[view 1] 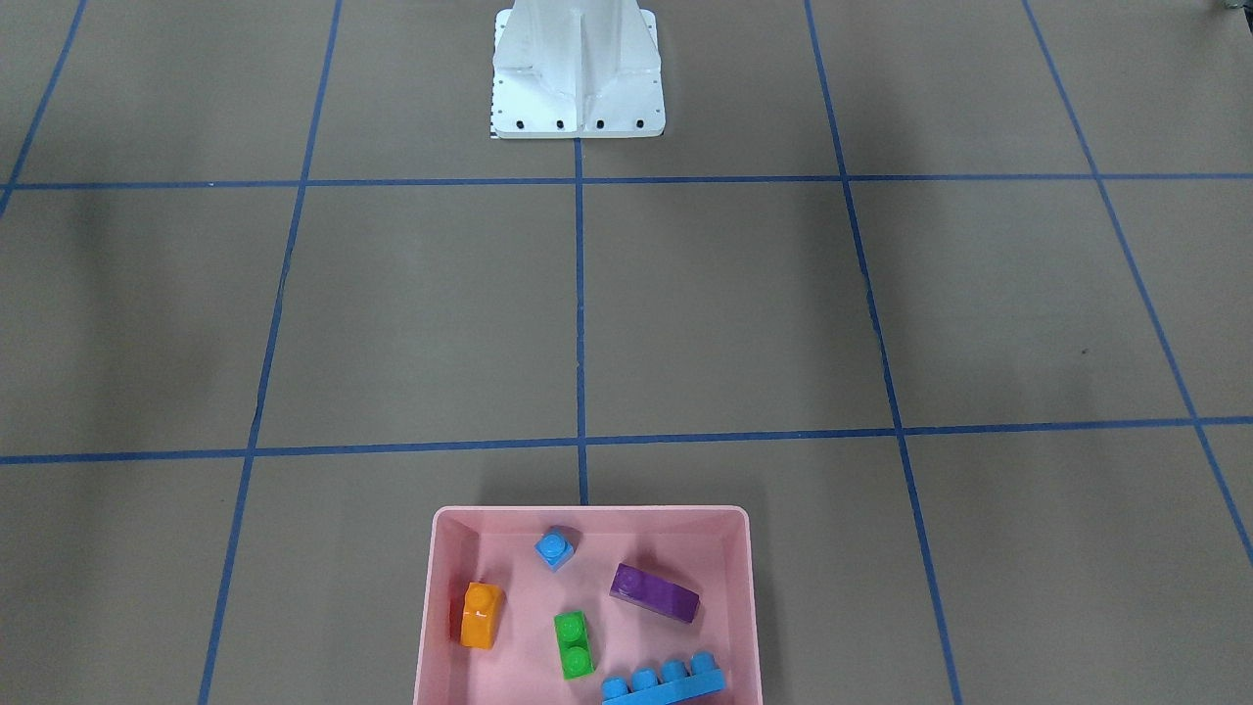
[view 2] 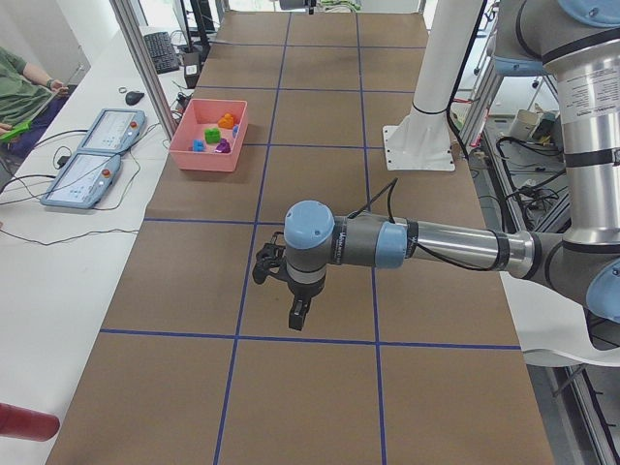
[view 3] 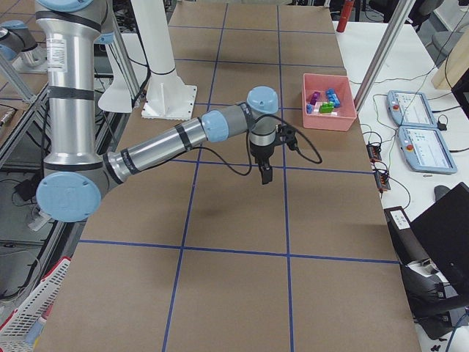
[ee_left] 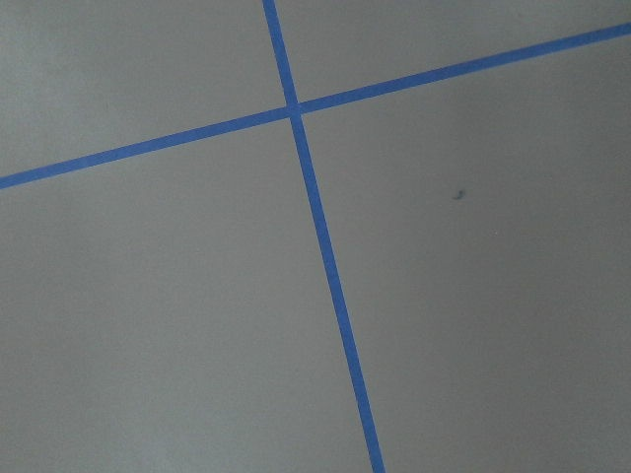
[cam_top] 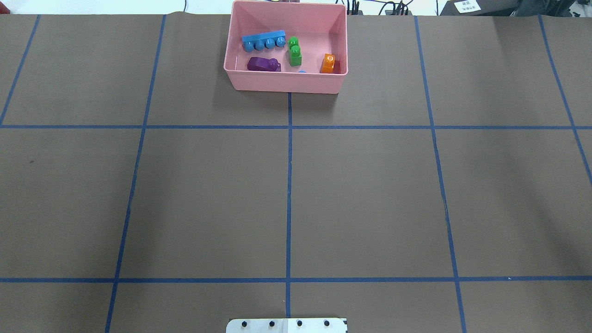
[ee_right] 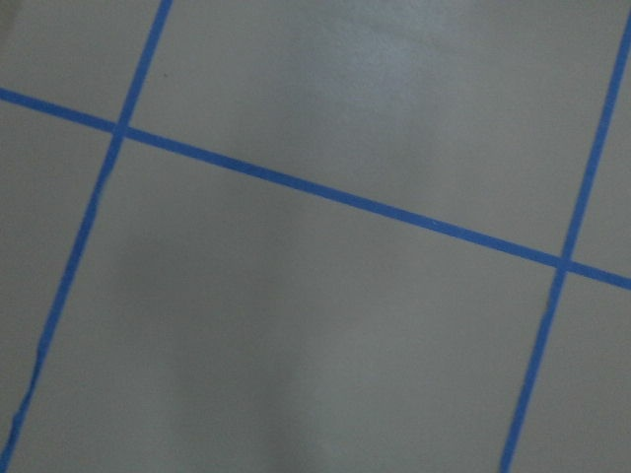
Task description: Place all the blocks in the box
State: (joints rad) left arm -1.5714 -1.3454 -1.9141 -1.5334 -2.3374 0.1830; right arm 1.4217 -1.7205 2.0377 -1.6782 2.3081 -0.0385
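Observation:
The pink box [view 1: 587, 511] stands at the table's far edge from the robot, and also shows in the overhead view [cam_top: 286, 84]. Inside it lie the orange block [view 1: 482, 615], purple block [view 1: 654, 591], green two-stud block [view 1: 574, 644], tiny blue block [view 1: 556, 547] and long blue block [view 1: 664, 678]. My left gripper [view 2: 298, 315] hangs above the bare table, far from the box. My right gripper [view 3: 265, 174] hangs above the table, short of the box [view 3: 330, 121]. Both show only in the side views, so I cannot tell if they are open or shut.
The white metal robot base [view 1: 578, 73] stands at the robot's side of the table. Blue tape lines divide the brown table top. Both wrist views show only table and tape. Tablets and cables lie on the white bench [view 2: 97, 165] beyond the box.

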